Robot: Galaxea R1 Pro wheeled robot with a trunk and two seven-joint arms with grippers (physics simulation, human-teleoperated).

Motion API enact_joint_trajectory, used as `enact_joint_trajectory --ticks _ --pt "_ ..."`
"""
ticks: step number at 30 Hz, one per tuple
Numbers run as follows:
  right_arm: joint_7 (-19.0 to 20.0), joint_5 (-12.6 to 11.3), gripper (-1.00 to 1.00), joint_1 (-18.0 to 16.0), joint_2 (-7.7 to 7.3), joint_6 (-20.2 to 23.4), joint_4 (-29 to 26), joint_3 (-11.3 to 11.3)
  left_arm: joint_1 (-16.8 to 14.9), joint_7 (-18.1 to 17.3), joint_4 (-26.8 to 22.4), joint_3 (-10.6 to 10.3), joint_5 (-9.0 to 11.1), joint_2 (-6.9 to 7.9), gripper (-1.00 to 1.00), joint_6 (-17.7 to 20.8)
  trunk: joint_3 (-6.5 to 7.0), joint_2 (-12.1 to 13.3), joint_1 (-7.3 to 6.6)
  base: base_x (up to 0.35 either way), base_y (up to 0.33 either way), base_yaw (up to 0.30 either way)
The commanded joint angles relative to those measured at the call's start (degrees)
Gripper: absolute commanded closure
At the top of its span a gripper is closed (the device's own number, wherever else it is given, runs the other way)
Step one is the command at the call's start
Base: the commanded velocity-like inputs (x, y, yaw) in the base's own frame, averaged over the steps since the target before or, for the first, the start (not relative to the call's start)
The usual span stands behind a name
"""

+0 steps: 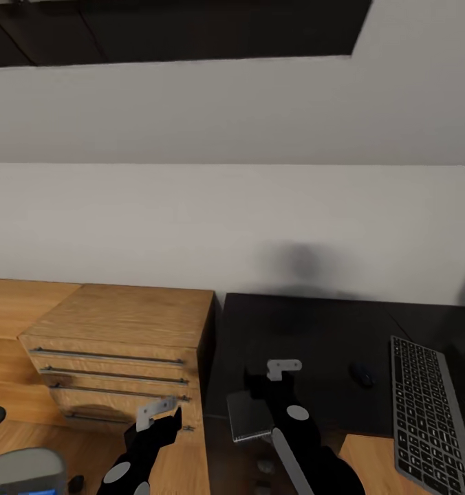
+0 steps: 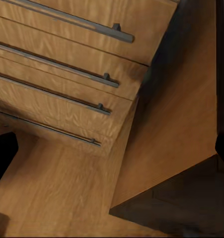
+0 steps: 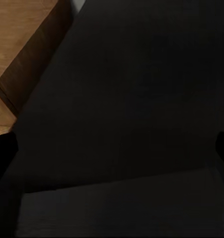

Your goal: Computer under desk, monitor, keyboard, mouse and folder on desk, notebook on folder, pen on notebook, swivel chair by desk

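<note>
So far the black surface carries the keyboard at its right, lying flat and running from far to near, and the mouse just left of it, apart from it by a narrow gap. Those two placements look done.

A flat grey thing, probably the notebook, hangs over the near left edge of the surface, right at the right claw. Whether that claw grips it, or is parted or clenched, I cannot tell: its fingertips are dark against the dark top. By my reading the folder is still on the swivel chair, so that step is not finished.

The left claw hangs in front of the wooden drawer chest to the left of the surface, with nothing near it; whether its fingers are spread or closed is unclear.

As far as these views tell, the notebook, the pen and the chair are yet to be dealt with.
</note>
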Motion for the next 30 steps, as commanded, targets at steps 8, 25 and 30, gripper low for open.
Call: enact_joint_trajectory --ticks 8,25,30 --pt "-0.74 -0.30 -1.00 -0.05 0.04 0.08 0.30 0.17 -0.05 0.48 -0.08 -0.02 0.60 0.03 -1.00 0.14 -0.07 -0.04 -0.03 -0.331 -0.004 0.000" --pt "-0.84 6.01 -1.00 5.23 -1.49 -2.45 8.69 0.17 -0.03 0.48 4.06 0.46 0.48 0.28 -1.00 -0.30 -0.07 -0.04 -0.03 -0.278 -0.012 0.000" --pt "-0.84 8.08 -1.00 8.68 -1.89 -8.68 12.55 0.17 0.01 0.53 10.86 0.45 0.37 0.28 -1.00 -1.95 -0.07 -0.04 -0.03 -0.028 -0.004 0.000"
